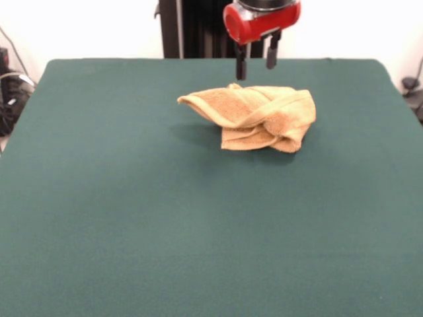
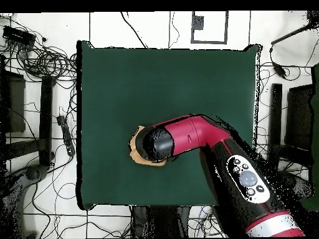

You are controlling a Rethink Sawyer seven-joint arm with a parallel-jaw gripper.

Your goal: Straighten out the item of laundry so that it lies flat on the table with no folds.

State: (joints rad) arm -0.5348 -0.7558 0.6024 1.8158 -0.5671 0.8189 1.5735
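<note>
Towel [image 1: 254,117] first: I am seeing it lying crumpled in a loose heap on the table [image 1: 132,218], not flat at all. In the front view it is sitting in the far half of the green cloth, a little right of centre. One pointed flap is sticking out to the left and lifting slightly off the surface, casting a shadow beneath it. The right side is bunching into thick overlapping folds, with a hemmed edge curling around a twisted knot of cloth near the lower right.

Above it I am watching the gripper [image 1: 256,61] hanging from the red wrist housing. Its two dark fingers [image 1: 241,66] are pointing straight down with a clear gap between them, so they are standing apart and holding nothing. From the front, their tips are appearing just above the towel's far edge; they are not touching the cloth.

In the overhead view the arm [image 2: 205,134] is reaching across the table from the lower right, and its black end is covering most of the towel [image 2: 138,149], leaving only a tan rim showing at the left and below. Around the table, cables [image 2: 37,62] are trailing over the tiled floor.
</note>
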